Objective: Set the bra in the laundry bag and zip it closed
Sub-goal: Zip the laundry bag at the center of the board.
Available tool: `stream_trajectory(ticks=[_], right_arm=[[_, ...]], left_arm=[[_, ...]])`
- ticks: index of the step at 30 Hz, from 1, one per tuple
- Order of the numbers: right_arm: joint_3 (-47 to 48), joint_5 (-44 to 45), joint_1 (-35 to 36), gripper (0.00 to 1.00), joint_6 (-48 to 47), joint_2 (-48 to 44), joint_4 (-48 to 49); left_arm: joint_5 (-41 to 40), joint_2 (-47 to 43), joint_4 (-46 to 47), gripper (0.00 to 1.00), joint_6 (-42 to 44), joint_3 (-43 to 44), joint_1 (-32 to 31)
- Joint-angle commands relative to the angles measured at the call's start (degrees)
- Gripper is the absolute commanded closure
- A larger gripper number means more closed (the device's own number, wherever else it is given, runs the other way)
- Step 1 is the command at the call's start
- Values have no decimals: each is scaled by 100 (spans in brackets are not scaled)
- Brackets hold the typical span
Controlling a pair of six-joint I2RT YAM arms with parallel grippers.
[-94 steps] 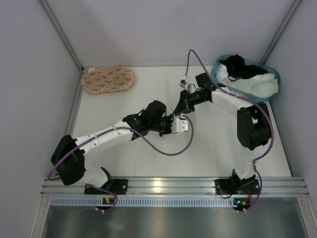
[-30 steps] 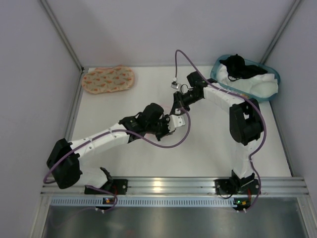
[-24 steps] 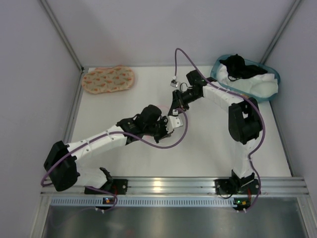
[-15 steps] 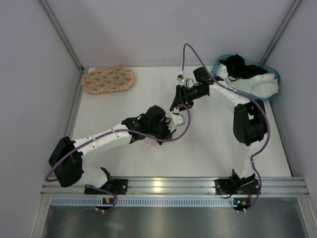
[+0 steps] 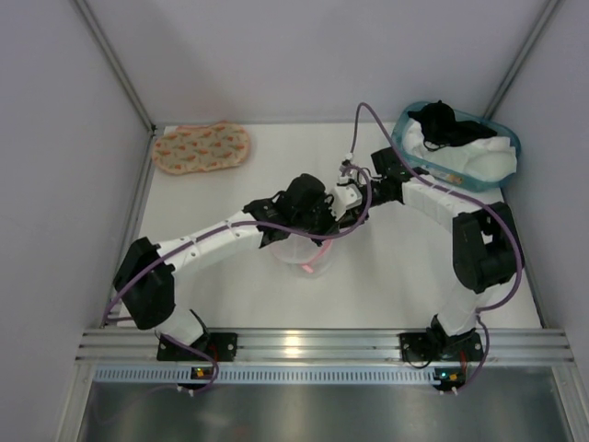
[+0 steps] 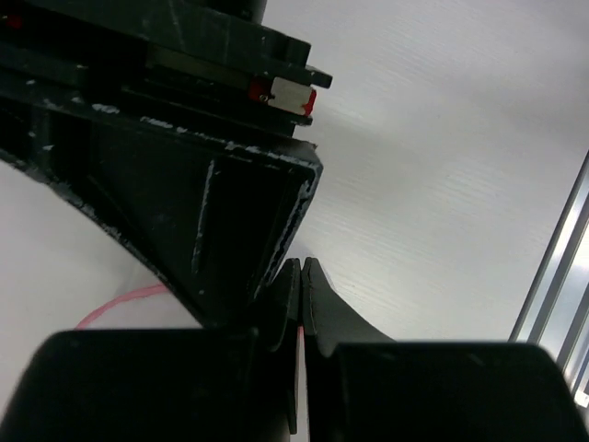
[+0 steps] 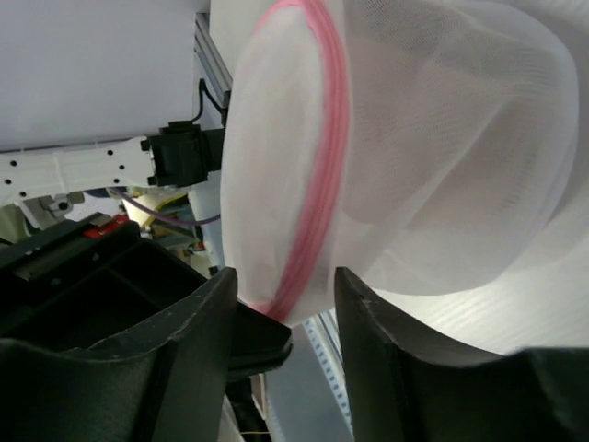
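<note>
Fingers of your left gripper (image 5: 319, 219) are clenched. The laundry bag (image 5: 296, 250) sits right at them, on the side away from the teal basket (image 5: 398, 138). Your right gripper (image 5: 354, 189) lies between the bag and the basket.

In the left wrist view, the fingertips (image 6: 293, 276) meet with no gap, pinching a thin pink edge (image 6: 300, 343).

In the right wrist view, your right fingers (image 7: 198, 322) stand apart, released. The bag's pink zipper rim (image 7: 317, 175) curves just beyond them, with white mesh bulging to either side.
</note>
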Motion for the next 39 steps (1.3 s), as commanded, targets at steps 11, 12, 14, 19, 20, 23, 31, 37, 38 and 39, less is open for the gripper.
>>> stream_trajectory(ticks=[11, 12, 14, 19, 20, 23, 31, 37, 38, 39], right_arm=[[580, -249, 208, 100, -10, 376, 112], [650, -231, 199, 100, -123, 420, 50], [861, -204, 164, 100, -203, 578, -73], [1344, -160, 102, 100, -397, 912, -363], [1406, -160, 102, 100, -423, 939, -407], [1670, -143, 111, 100, -572, 1080, -513], [2197, -204, 137, 100, -423, 1317, -382], [2207, -82, 120, 57, -695, 1019, -706], [2163, -29, 94, 55, -878, 940, -872], [2058, 15, 59, 52, -959, 878, -961]], left_arm=[[541, -266, 305, 100, 130, -320, 34], [594, -362, 297, 100, 113, -399, 25], [665, -468, 306, 100, 95, -619, 25], [832, -793, 156, 100, -2, -1040, 25], [841, -846, 156, 100, -2, -1093, 25], [850, -978, 33, 100, 7, -1226, 25], [833, -1014, -28, 100, -177, -1279, 25], [525, -882, -37, 100, -432, -1086, 34], [420, -838, -29, 100, -424, -1033, 43], [393, -811, -11, 100, -415, -946, 51]])
